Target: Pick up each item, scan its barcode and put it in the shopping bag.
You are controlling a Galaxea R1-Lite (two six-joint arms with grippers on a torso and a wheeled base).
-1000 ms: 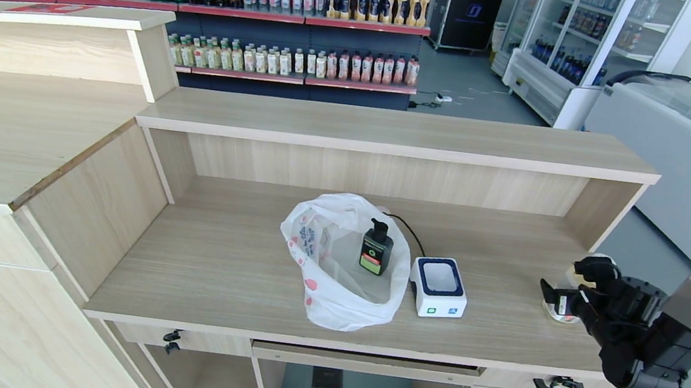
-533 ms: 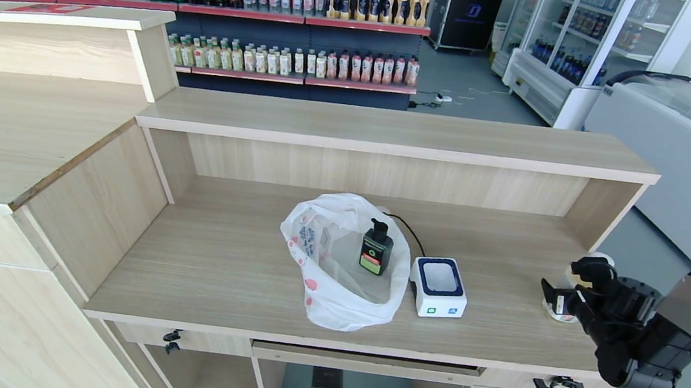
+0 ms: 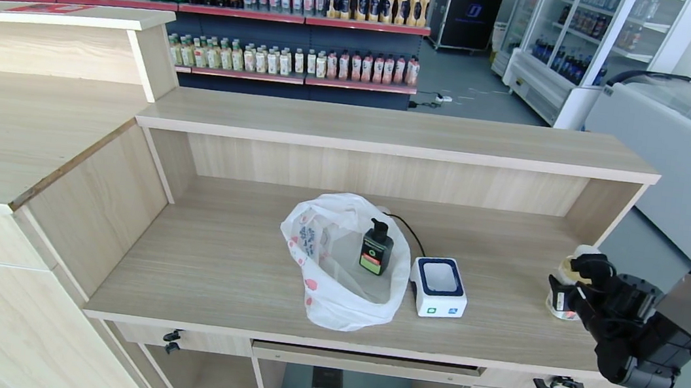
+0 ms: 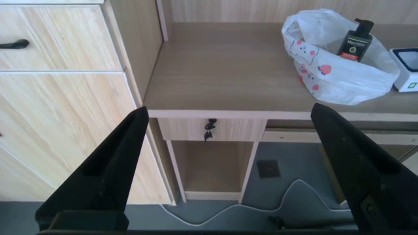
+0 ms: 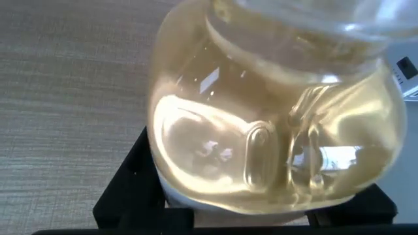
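Note:
A clear jar of amber liquid [image 3: 568, 274] stands at the counter's right end. My right gripper [image 3: 564, 292] is shut on the jar, its black fingers [image 5: 127, 186] pressed against both sides of the jar [image 5: 261, 130]. Mid-counter sits the white shopping bag [image 3: 334, 285], mouth open, with a black pump bottle [image 3: 376, 249] upright inside. To the bag's right is the white barcode scanner [image 3: 437, 287]. My left gripper [image 4: 230, 117] hangs open and holds nothing, above and in front of the counter's left end, well away from the bag [image 4: 326, 62].
The wooden counter [image 3: 232, 259] has a raised back shelf [image 3: 393, 130] and side walls. A black cable [image 3: 410, 231] runs from the scanner behind the bag. Drawers and cabinet doors [image 4: 59, 46] are under the counter at the left.
The right gripper's fingers have closed in on the jar, and the gripper with the jar has shifted slightly toward the counter's back.

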